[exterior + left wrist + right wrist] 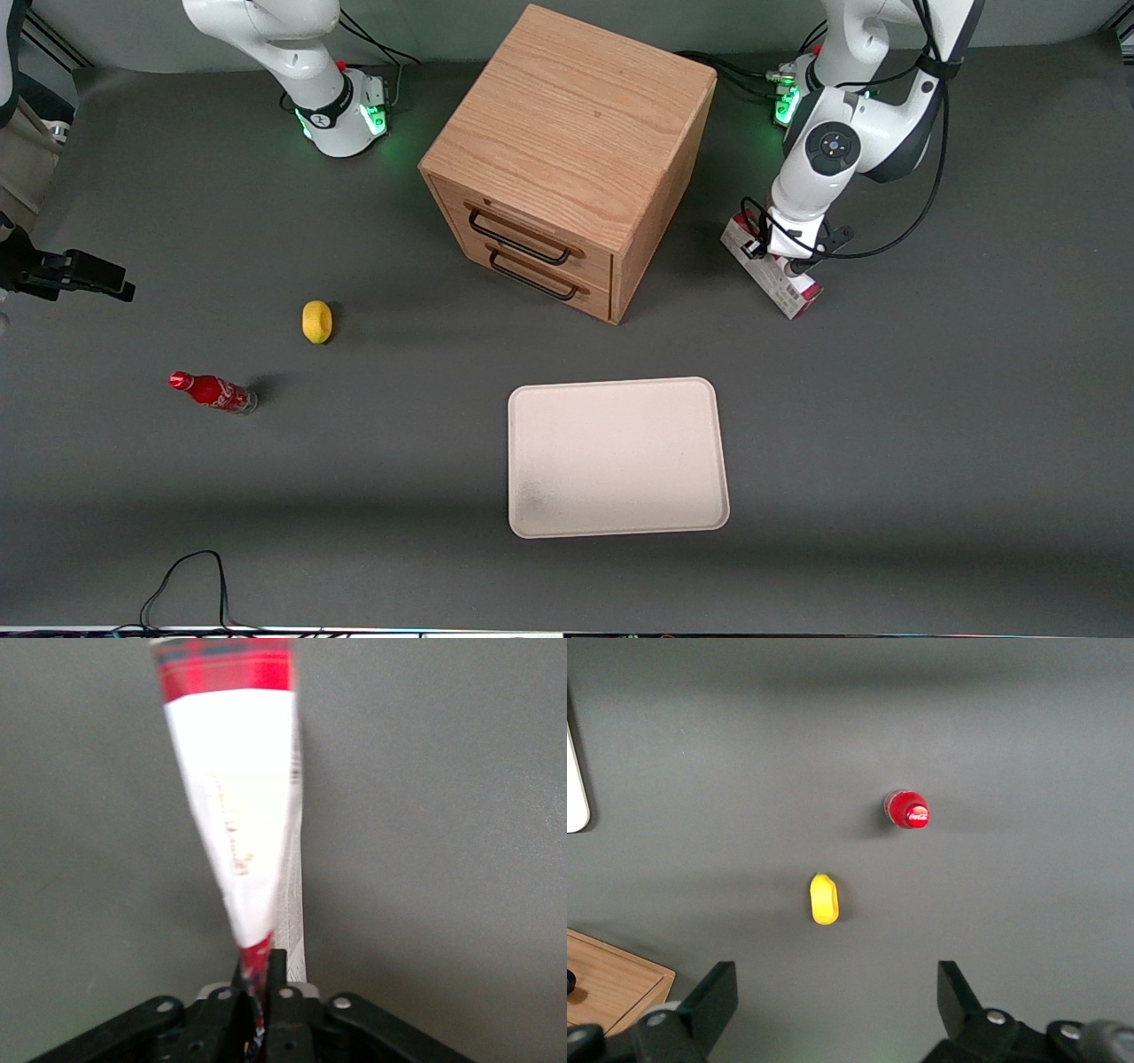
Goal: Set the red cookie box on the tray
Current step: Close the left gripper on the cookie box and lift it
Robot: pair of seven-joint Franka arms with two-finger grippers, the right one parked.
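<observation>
From the front: left gripper (783, 259) low beside the wooden drawer cabinet (567, 159), toward the working arm's end of the table (930, 425), right on the red cookie box (769, 273). Box lying at an angle, its middle partly hidden by the wrist, both red ends showing, one nearer to the camera. Cannot tell from here whether the box rests on the table or is lifted a little. Tray (617, 458) flat on the table, nearer to the camera than the cabinet, well apart from the box, nothing on it. Toward the parked arm's end: a yellow lemon (316, 321) and, nearer to the camera, a small red soda bottle (212, 392), apart from each other. From the left wrist: fingers (277, 970) pressed close on the thin edge of the red cookie box (235, 806), pinching it near one red end; white printed face running away from the gripper (259, 979) to a red tartan end, grey table (443, 815) below. From the right wrist: lemon (824, 899), soda bottle (907, 809), a corner of the cabinet (607, 988) and an edge of the tray (575, 797).
</observation>
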